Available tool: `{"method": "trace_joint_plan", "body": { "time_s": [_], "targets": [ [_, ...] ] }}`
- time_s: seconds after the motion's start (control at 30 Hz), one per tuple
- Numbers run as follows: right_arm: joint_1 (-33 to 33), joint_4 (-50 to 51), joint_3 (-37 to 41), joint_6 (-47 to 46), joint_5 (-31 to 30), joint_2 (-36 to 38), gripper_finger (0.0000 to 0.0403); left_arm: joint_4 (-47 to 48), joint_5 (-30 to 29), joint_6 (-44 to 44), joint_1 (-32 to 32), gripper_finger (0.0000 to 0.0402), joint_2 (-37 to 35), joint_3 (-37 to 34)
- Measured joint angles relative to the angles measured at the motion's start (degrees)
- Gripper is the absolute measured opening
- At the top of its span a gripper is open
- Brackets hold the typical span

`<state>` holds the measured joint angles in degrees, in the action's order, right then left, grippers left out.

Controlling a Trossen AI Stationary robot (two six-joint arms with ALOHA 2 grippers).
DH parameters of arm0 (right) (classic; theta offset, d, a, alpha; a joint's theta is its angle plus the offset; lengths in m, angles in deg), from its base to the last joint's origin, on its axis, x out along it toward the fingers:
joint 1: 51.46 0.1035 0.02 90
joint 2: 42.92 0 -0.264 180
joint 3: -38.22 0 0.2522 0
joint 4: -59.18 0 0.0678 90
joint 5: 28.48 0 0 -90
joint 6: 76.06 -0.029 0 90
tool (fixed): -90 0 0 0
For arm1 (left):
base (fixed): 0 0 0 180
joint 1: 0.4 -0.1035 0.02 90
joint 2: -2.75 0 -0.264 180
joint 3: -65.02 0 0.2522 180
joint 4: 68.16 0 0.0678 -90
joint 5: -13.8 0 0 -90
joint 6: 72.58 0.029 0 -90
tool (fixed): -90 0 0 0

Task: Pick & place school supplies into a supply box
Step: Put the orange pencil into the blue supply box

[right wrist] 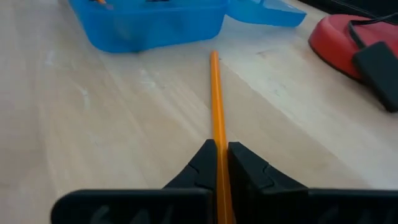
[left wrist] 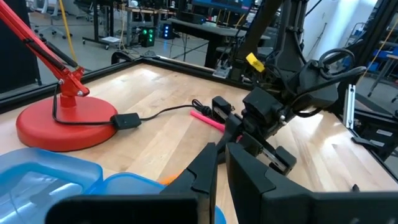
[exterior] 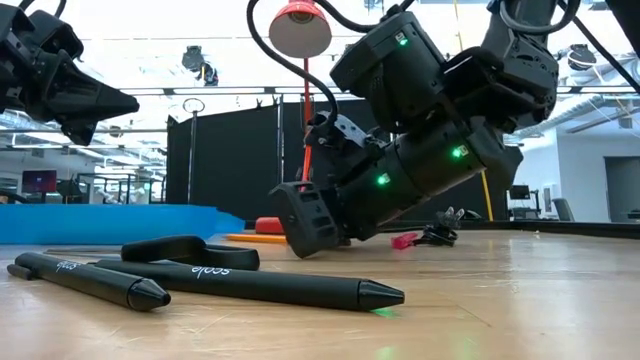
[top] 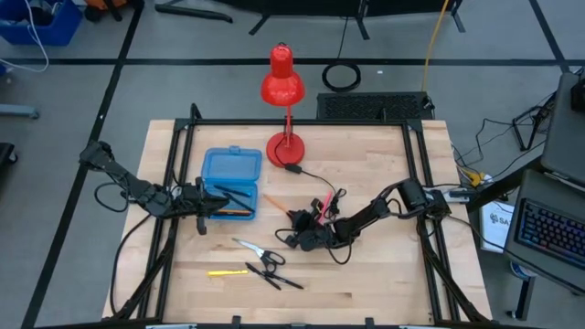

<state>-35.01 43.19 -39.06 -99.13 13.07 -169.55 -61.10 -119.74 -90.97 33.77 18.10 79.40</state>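
The open blue supply box lies left of the table's centre, with a black pen and an orange stick inside. My left gripper hovers shut over the box's near part; it also shows in the left wrist view. My right gripper is low at the table's centre, shut on an orange pencil that points at the box. A pink pencil lies behind it. Scissors, a yellow pencil and black pens lie near the front. My right gripper pinches the orange pencil near its end away from the box between its two fingers. The fingers slant down from the table's right and lie along the pencil. The pencil's other end lies low on the table, just short of the box.
A red desk lamp stands at the far centre. Its black cord and switch run toward the right arm. A black frame borders the table's sides. Bare wood lies at the near right.
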Motion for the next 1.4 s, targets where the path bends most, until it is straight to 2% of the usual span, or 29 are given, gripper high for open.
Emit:
{"method": "trace_joint_plan", "body": {
  "time_s": [0.37,0.77,0.87,1.07,1.4],
  "targets": [
    [0.00,-1.94,0.00,2.90,-2.31,0.58,0.0010,0.98,-0.02,-0.55,-0.02,0.0037,0.01,0.00],
    [-0.83,-2.70,-0.07,11.41,-2.14,7.29,0.0010,0.85,-0.05,-0.55,-0.02,0.0037,0.02,0.02],
    [-2.00,-4.88,-0.07,14.09,1.68,8.24,0.0010,0.27,-0.03,-0.50,-0.01,0.0037,0.00,0.00],
    [-5.62,-9.00,-0.94,16.72,13.69,8.70,0.0010,-1.07,-0.01,0.24,-0.01,0.0037,0.02,0.02],
    [-10.86,-0.95,-8.48,16.70,29.70,8.67,0.0010,-3.95,0.82,2.66,0.01,0.0037,0.02,0.02]
  ]
}}
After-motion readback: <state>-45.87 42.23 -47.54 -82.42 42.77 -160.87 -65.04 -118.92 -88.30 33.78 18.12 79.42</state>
